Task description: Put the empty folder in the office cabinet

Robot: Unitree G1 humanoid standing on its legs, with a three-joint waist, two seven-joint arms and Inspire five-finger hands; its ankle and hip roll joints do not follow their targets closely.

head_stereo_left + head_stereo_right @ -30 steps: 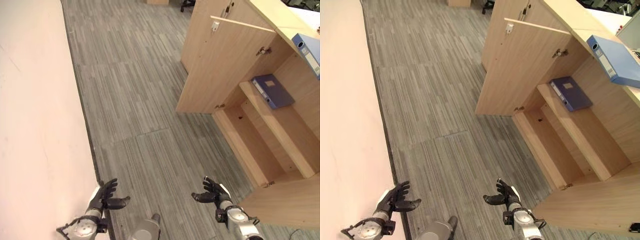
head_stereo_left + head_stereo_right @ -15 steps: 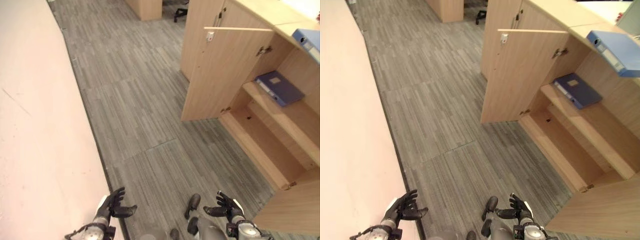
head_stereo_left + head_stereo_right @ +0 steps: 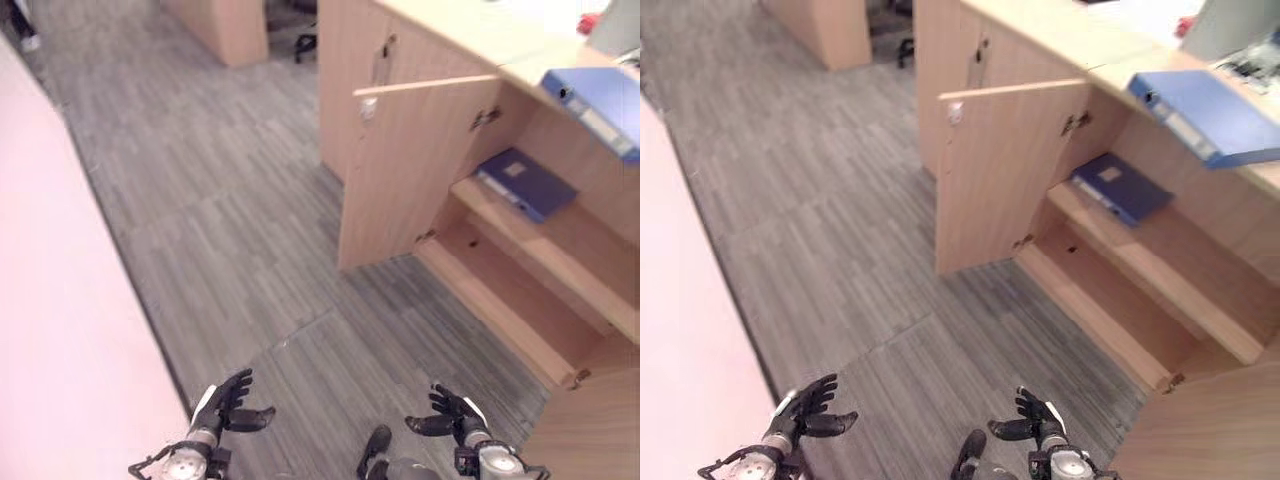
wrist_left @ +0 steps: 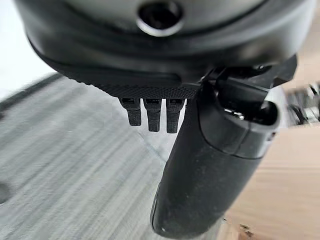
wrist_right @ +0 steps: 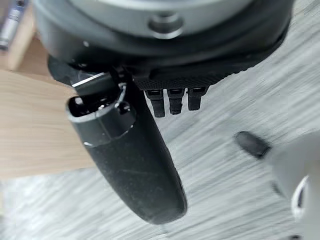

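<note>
Both hands hang low over the grey plank floor with nothing in them: the left hand has its fingers spread and relaxed beside the pale wall, and the right hand is likewise loose and empty, thumb out to the side. The wrist views agree, each showing straight fingers and a free thumb with only floor and a bit of wood past them.

The light-blue folder lies flat on top of the desk, up and to the robot's right, well apart from either hand. Its long axis runs slantwise along the desk edge, spine toward the robot, and one corner juts out over the open compartment below. Whether it is the empty one cannot be read from here.

The office cabinet stands open under it, its door swung out toward the floor space between robot and shelves. A darker blue binder already lies flat on the upper shelf; the lower shelf is bare.

The right hand is the nearer of the two, since folder and cabinet both lie on its side. By my judgement the reach must go forward, up and rightward past the open door
</note>
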